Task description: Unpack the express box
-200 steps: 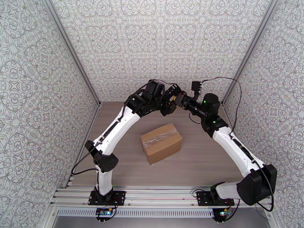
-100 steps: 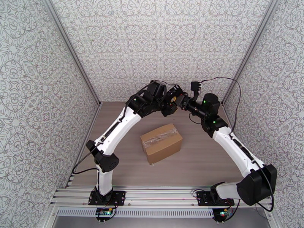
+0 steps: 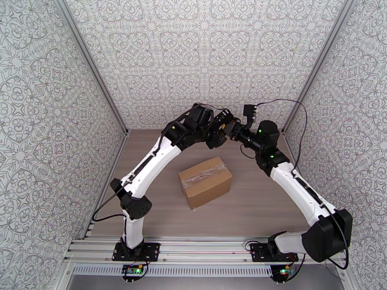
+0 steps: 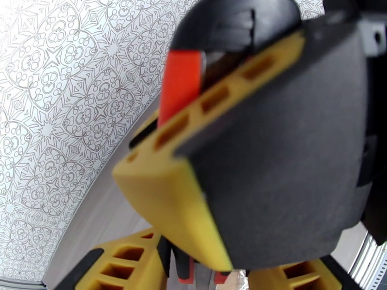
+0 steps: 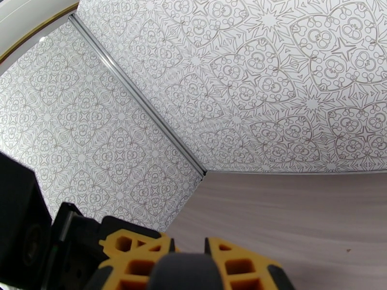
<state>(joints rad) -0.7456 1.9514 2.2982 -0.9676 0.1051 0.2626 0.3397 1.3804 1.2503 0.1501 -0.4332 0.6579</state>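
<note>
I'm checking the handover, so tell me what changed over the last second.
In the top view the left arm edged its wrist slightly right, pressing nearer the right pincer. The right pincer looks closed on the utility knife; whether the left pincer has let it go cannot be told. The express box stayed put, still taped.

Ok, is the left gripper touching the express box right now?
Apart. The top external view shows the left gripper well behind the express box, with a strip of table showing between them.
</note>
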